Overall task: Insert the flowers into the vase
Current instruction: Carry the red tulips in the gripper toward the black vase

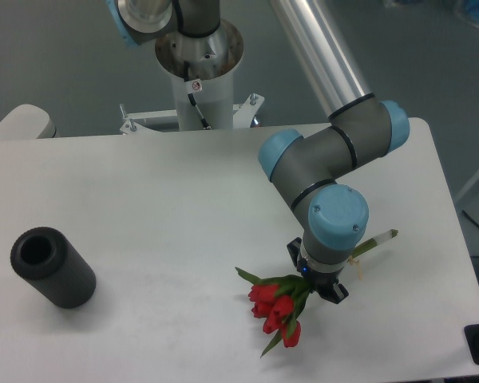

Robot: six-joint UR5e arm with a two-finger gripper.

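**Tulips at the gripper, vase standing apart**

No writing is reading clearly for me; a small red-marked sticker on my white base column is too tiny to make out. I am holding my two-finger gripper at the bunch of red tulip buds with green leaves and pale stems, with the white table beneath. My wrist is hiding the fingers, so I cannot tell their grip. The matte black cylindrical vase is standing well apart at the left, its hole looking dark.
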